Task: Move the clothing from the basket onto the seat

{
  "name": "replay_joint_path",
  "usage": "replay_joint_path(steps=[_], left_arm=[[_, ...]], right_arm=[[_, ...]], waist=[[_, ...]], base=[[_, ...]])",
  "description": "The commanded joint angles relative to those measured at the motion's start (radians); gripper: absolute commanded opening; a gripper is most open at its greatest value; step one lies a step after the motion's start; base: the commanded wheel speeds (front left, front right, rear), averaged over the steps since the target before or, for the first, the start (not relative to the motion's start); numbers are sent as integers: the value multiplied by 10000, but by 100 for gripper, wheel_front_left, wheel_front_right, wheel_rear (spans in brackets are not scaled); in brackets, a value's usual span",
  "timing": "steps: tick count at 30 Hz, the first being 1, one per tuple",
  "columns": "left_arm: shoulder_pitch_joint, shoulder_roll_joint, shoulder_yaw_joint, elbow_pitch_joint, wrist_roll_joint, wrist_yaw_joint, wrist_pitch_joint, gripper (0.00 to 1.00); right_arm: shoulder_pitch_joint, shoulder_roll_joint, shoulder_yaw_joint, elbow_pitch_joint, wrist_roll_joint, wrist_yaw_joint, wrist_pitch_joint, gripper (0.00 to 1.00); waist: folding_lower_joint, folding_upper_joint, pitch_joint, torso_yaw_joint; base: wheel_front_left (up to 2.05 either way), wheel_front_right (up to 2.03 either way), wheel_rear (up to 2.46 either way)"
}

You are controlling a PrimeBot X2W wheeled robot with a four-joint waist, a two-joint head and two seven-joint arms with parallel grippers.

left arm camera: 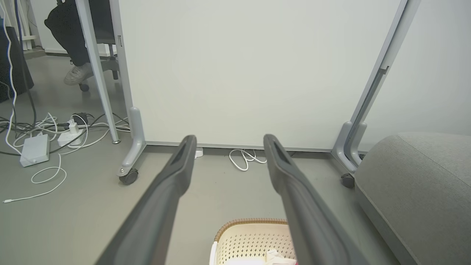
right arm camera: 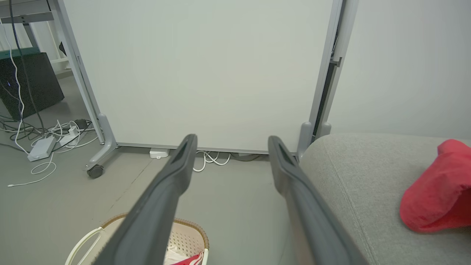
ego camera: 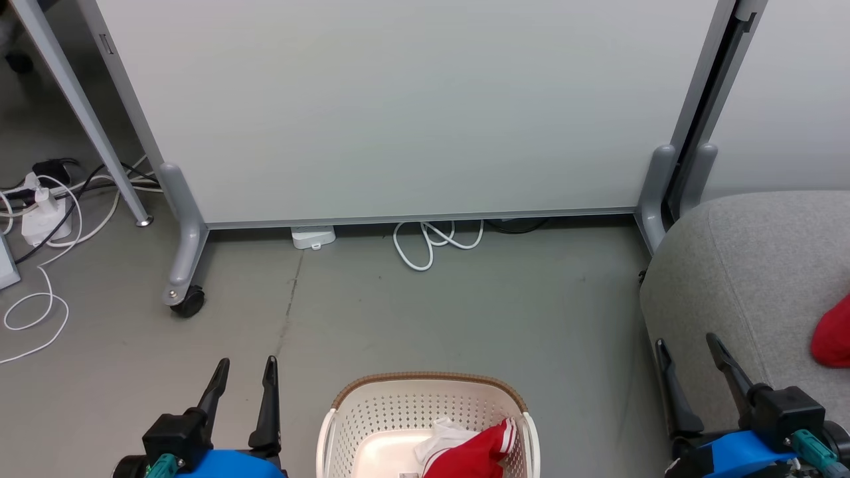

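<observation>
The cream basket (ego camera: 345, 411) with its brown rim stands on the floor at the bottom middle of the head view. Inside it lies a red garment (ego camera: 475, 455) with white stripes and white trim. A second red garment (ego camera: 833, 332) rests on the grey seat (ego camera: 744, 279) at the right, and the right wrist view has this garment (right arm camera: 434, 195) on the seat (right arm camera: 360, 173) too. My left gripper (ego camera: 244, 365) is open, left of the basket. My right gripper (ego camera: 687, 345) is open beside the seat's front edge. Both are empty.
A wheeled white partition (ego camera: 412, 106) stands across the back, with a caster (ego camera: 189, 302) at its left foot. White cables (ego camera: 435, 242) lie under it. More cables and a power adapter (ego camera: 43, 212) lie at the far left. A person's foot (left arm camera: 75, 75) is behind the partition.
</observation>
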Motion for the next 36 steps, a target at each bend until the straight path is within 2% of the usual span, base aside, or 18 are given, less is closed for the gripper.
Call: replay_joint_path(steps=[1,8,17,27,29,33,36], left_arm=[[22,2,19,0,-6,-9,-31,100],[35,-27,-100,52,30,-9,-31,100],[-183,-143,-469,280,-48,-9,-29,100],[-1695,-228,-1145,889,-154,-9,-32,100],[-2360,-221,-1588,1289,-228,-9,-30,100],[-3159,-230,-2267,1970,-369,-9,-30,100],[-3797,0,-2764,2619,-502,-9,-30,100]], right_arm=[[-83,30,2,32,22,1,-30,100],[-153,30,66,23,74,1,-52,100],[-382,26,339,-208,21,1,60,100],[-1682,-155,913,-881,-184,1,105,100],[-2076,-278,1059,-1091,-182,1,148,100],[-2498,-331,1152,-1350,-141,1,59,100],[-2751,-295,1216,-1485,-130,1,-33,100]], waist=[[-1,-1,1,-20],[-1,-1,52,-164],[-1,-1,561,-827],[-1,-1,3035,-1720],[-1,-1,3860,-1883],[-1,-1,4711,-2017],[-1,-1,5303,-2135]], base=[[0,0,0],[0,0,0],[0,0,0],[0,0,0],[0,0,0],[0,0,0],[0,0,0]])
